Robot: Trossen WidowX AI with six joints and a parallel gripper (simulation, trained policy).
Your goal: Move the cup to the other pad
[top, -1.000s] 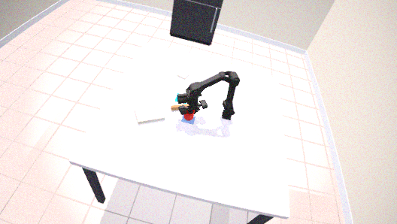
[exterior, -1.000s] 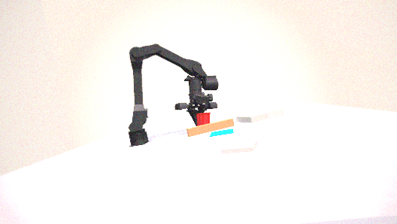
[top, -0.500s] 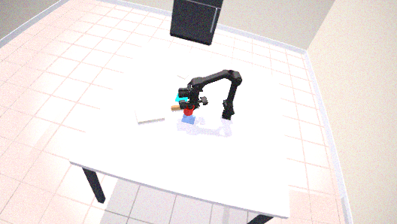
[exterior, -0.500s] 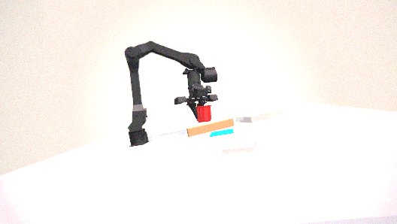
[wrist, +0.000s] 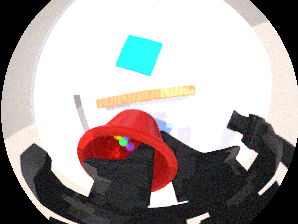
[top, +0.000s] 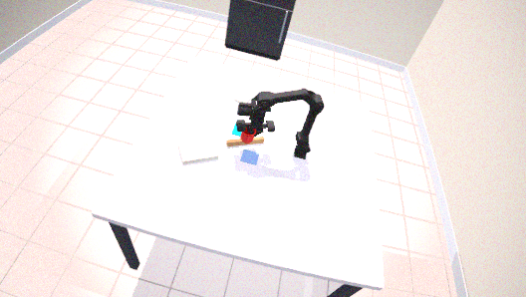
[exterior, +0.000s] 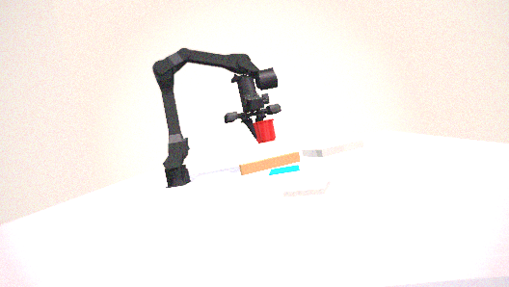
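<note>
Nearest the wrist camera, the black gripper (top: 255,131) (exterior: 255,126) (wrist: 157,133) has its jaws pinched on the wall of the red cup (top: 247,136) (exterior: 265,131) (wrist: 134,120). Held off the table (top: 239,214) (exterior: 217,226) (wrist: 95,60), the cup leans slightly, its mouth upward; marbles (wrist: 123,142) lie inside. Below it is the wooden bar (top: 234,143) (exterior: 270,164) (wrist: 145,96), which runs between the cyan pad (top: 237,131) (exterior: 284,170) (wrist: 139,55) and the blue pad (top: 250,156) (wrist: 163,125). Farther out, to the left in the top view, lies a white slab (top: 199,155).

The step in hand is judged to be the carry across the bar, probably towards the cyan pad. The next move calls for level travel past the bar, then a slow lowering and release; a greater tilt could spill marbles.

Partly hidden: the fingers cover part of the cup's interior, so the marbles cannot be counted. The blue pad is not distinguishable in the exterior view, and glare weakens the slab's edges.

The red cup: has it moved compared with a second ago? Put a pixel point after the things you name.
Yes. In the top view, the red cup (top: 247,137) (exterior: 265,131) (wrist: 134,120) has shifted away from the blue pad (top: 249,156), toward the cyan pad (top: 237,131) (exterior: 284,169) (wrist: 139,55).
</note>
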